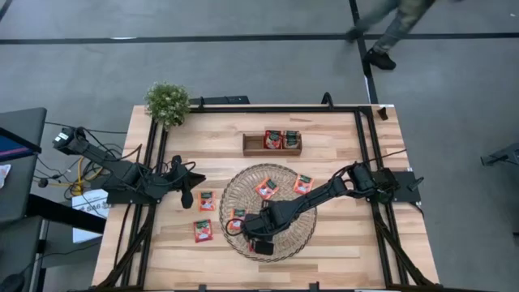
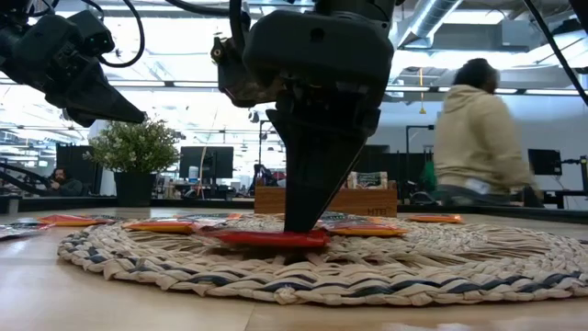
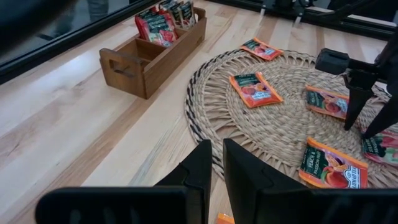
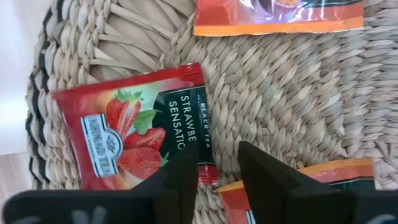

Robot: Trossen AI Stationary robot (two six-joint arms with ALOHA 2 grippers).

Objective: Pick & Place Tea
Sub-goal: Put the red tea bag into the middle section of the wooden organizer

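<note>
Far left of the high view, the left gripper [image 1: 188, 180] just hangs over bare wood beside the mat; its own wrist camera shows the fingers [image 3: 200, 168] nearly together with a thin slit between them and nothing held. Just above it in the upper left sits a small green potted plant [image 1: 167, 102].

Moving right, two red-orange flat square tea sachets [image 1: 207, 201] [image 1: 202, 230] lie on the light wooden slatted table [image 1: 340, 247], just left of the round woven straw mat [image 1: 285, 182]. The mat fills the centre, and on it are more sachets: one at its upper middle [image 1: 265, 188] and one toward its upper right [image 1: 302, 183]. Above the mat, the small brown wooden tray with compartments [image 1: 253, 145] has a few sachets standing in it [image 1: 273, 139].

The right gripper [image 1: 243, 229] is down at the mat's lower left, tips on a red strawberry tea sachet [image 4: 134, 138]. The fingers [image 4: 177, 180] are set narrowly apart straddling its edge, not clamped yet as far as I can see. The low view has the sachet [image 2: 272, 238] flat on the mat.

A person in a pale hoodie [image 2: 473, 138] is in the background on the right.
</note>
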